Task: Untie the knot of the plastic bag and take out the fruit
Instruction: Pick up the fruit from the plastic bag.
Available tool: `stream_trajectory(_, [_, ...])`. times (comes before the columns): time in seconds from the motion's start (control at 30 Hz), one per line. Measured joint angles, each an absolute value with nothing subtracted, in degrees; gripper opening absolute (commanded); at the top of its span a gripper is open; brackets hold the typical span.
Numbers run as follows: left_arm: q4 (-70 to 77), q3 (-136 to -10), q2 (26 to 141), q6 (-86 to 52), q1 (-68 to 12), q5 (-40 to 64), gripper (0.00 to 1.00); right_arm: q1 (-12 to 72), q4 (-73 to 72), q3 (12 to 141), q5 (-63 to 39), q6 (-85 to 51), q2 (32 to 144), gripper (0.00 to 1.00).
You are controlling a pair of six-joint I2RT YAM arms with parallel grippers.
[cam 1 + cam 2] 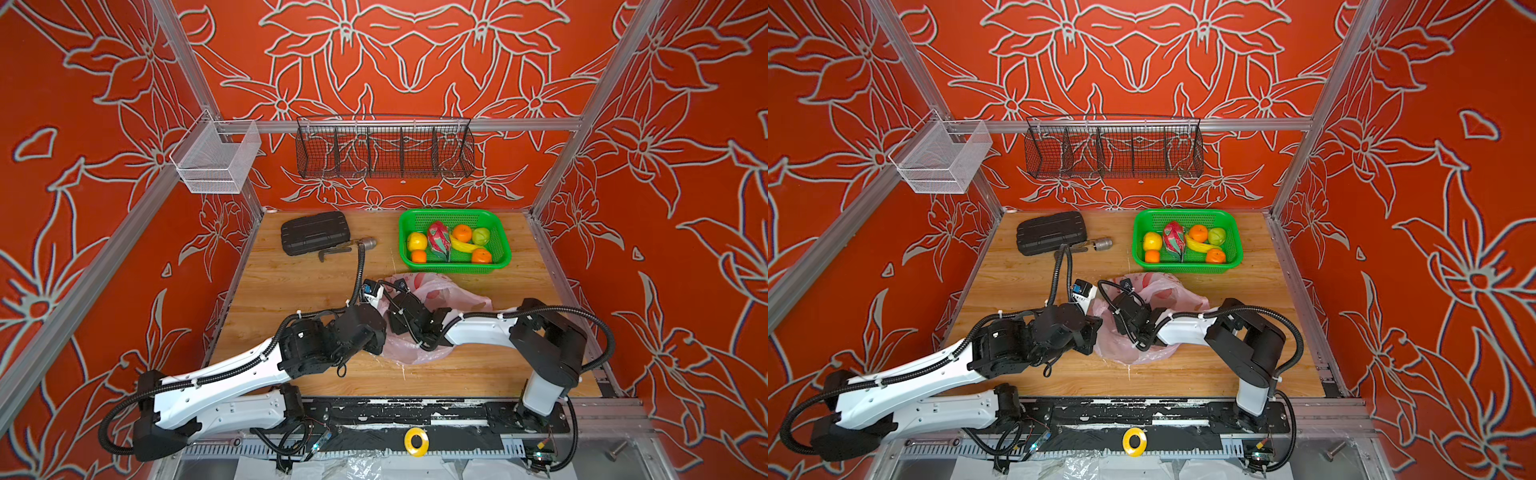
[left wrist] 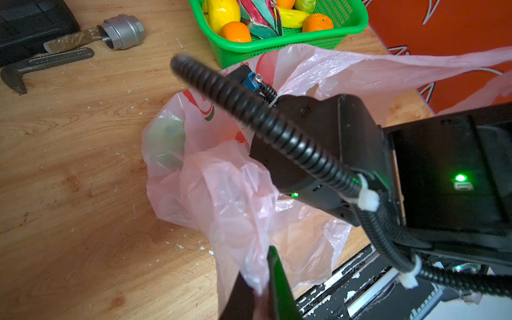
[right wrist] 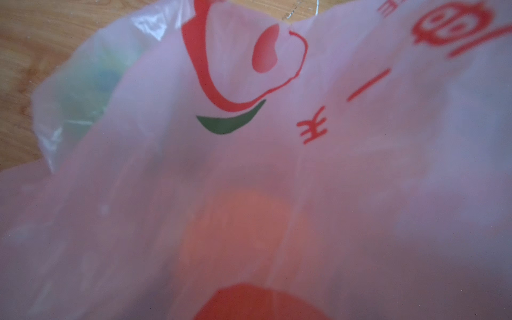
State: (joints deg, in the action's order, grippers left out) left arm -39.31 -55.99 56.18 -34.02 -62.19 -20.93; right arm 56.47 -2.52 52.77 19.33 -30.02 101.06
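The pale pink plastic bag (image 1: 436, 291) lies crumpled mid-table in both top views. My left gripper (image 2: 263, 266) is shut on a pinch of its film near the rim. My right gripper (image 2: 255, 146) reaches into the bag, where the film hides its fingers. In the right wrist view the bag's film (image 3: 277, 155) covers most of the view, with an orange blur (image 3: 235, 230) behind it. A green fruit (image 2: 166, 144) shows through the bag's side. More fruit lies in the green basket (image 1: 500, 259): a dragon fruit (image 1: 439, 240), oranges (image 1: 462, 232) and a yellow fruit (image 1: 417, 241). The knot is out of view.
A black case (image 1: 314, 232), a pipe wrench (image 1: 334, 252) and a metal fitting (image 1: 368, 242) lie at the back left. A banana (image 1: 463, 246) is in the basket. Wire baskets (image 1: 384, 151) hang on the back rail. A yellow tape roll (image 1: 416, 441) sits on the front rail.
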Motion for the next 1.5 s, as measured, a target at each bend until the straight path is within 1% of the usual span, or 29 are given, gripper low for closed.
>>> stream_trajectory(0.2, [-39.4,-56.5,58.3,-33.3,-62.2,-20.9,0.11,56.3,-2.7,52.4,18.9,-30.5,100.7,0.57])
stream_trajectory(0.57, [-39.4,-56.5,58.3,-33.0,-61.9,-20.9,0.12,56.3,-1.5,47.2,16.2,-32.2,90.2,0.57])
stream_trajectory(0.8, [-39.3,-57.0,58.3,-33.1,-61.8,-20.9,0.21,56.4,1.2,42.1,13.7,-34.2,79.9,0.56])
stream_trajectory(0.9, [-39.2,-57.1,58.3,-33.0,-61.8,-20.8,0.29,56.4,3.1,40.2,12.5,-34.6,75.3,0.56])
stream_trajectory(1.03, [-38.5,-57.1,58.7,-33.2,-61.8,-20.4,0.48,56.7,5.9,38.6,10.8,-34.8,69.7,0.55])
stream_trajectory(1.23, [-38.0,-57.9,58.7,-33.1,-61.8,-19.6,0.60,57.0,10.6,38.4,9.0,-34.7,62.1,0.54])
stream_trajectory(1.37, [-37.9,-58.8,57.9,-32.9,-61.8,-19.3,0.74,57.0,14.0,38.9,9.2,-34.6,56.9,0.54])
stream_trajectory(1.5, [-37.8,-59.8,55.5,-32.2,-61.8,-18.6,0.86,57.0,17.6,41.9,10.7,-33.7,53.1,0.54])
